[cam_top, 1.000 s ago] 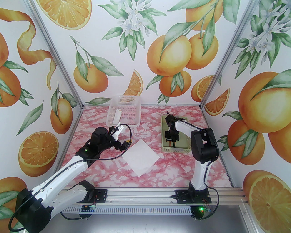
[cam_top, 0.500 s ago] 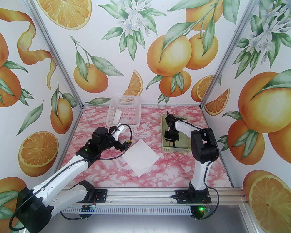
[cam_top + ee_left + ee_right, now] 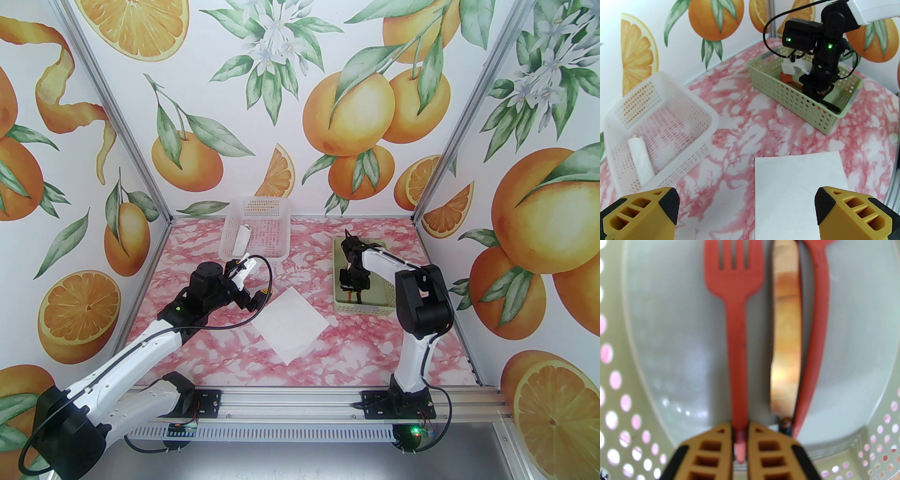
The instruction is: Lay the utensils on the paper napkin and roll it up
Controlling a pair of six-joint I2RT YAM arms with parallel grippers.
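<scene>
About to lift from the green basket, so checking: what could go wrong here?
The right tool pinches the fork at its handle's very tip, so it may swing or slip out.
The knife and spoon lie right beside it and could get dragged along.
The left tool hangs open at the paper napkin's edge, possibly crowding the drop-off.

Two baskets (image 3: 693, 93) (image 3: 787, 98), one napkin (image 3: 291, 324), one paper roll (image 3: 641, 159), three utensils (image 3: 737, 333).

fork (image 3: 738, 310) is coloured red-orange | paper napkin (image 3: 293, 323) is seen plain white | green basket (image 3: 787, 98) is perforated | table (image 3: 356, 347) is marbled pink-white | walls (image 3: 328, 70) are printed with oranges
</scene>
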